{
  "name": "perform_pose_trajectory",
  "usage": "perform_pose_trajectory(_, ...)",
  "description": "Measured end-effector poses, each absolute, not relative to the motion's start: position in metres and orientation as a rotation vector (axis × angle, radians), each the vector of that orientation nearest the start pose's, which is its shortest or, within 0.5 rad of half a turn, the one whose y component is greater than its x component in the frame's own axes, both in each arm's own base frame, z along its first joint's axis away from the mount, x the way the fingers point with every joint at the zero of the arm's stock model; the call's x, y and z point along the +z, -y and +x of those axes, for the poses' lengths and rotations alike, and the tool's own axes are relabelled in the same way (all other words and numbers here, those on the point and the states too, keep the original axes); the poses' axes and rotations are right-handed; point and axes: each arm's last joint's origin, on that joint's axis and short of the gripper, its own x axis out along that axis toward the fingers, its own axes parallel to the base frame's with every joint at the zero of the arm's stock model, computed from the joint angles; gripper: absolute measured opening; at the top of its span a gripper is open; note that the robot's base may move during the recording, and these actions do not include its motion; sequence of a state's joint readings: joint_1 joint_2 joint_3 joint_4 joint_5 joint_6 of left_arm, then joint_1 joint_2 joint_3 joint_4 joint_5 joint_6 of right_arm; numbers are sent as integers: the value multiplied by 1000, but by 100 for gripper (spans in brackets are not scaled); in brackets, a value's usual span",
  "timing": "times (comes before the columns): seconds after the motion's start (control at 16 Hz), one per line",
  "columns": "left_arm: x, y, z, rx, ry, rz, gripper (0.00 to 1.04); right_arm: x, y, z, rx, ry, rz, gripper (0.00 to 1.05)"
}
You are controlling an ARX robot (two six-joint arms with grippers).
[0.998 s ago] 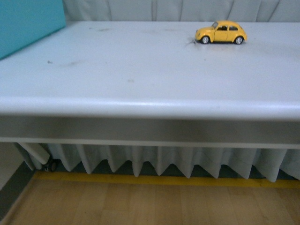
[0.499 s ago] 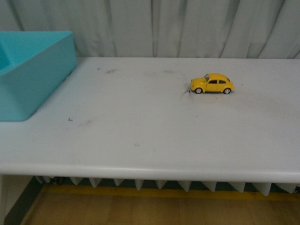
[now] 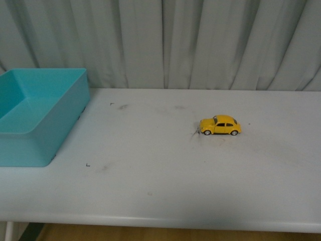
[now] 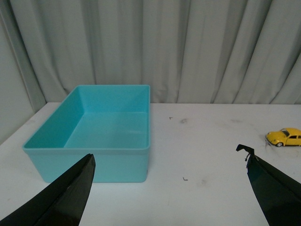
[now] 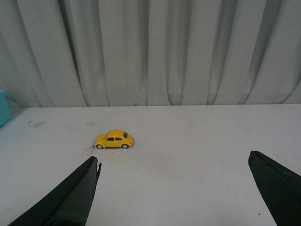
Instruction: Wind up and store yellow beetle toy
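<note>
Front view crops the turquoise bin (image 3: 25, 149); yellow beetle toy (image 3: 220, 125) shows whole

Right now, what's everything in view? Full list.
yellow beetle toy: 1, yellow, on its wheels on the table, right of centre, nose toward the bin
bin: 1, teal, open-topped, at the table's left end
table: 1, white with dark scuffs, under everything
curtain: 1, pale grey, pleated, behind the table
left tool: 1, black, open, above the table facing the bin, holding nothing
right tool: 1, black, open, above the table facing the toy, holding nothing
</note>
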State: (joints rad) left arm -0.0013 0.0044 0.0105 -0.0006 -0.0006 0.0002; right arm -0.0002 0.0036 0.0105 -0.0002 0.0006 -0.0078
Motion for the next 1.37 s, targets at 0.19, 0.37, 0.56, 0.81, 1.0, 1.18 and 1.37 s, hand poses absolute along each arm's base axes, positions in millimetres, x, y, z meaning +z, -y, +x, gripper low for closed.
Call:
perform_pose_trajectory(0.19, 167, 0, 97, -1, 3, 0, 98, 166, 0, 97, 0, 2, -8, 98)
perform_pose_trajectory(0.37, 167, 0, 97, -1, 3, 0, 98, 166, 0, 97, -1, 2, -8, 98)
perform_pose_trajectory(0.56, 167, 0, 97, -1, 3, 0, 98, 166, 0, 97, -1, 2, -8, 98)
perform_pose_trajectory(0.81, 167, 0, 97, -1, 3, 0, 98, 166, 0, 97, -1, 2, -8, 98)
perform_pose_trajectory(1.0, 167, 0, 97, -1, 3, 0, 98, 166, 0, 97, -1, 2, -8, 98)
perform_pose_trajectory(1.18, 167, 0, 97, -1, 3, 0, 98, 166, 0, 97, -1, 2, -8, 98)
perform_pose_trajectory(1.37, 167, 0, 97, -1, 3, 0, 98, 166, 0, 97, -1, 4, -8, 98)
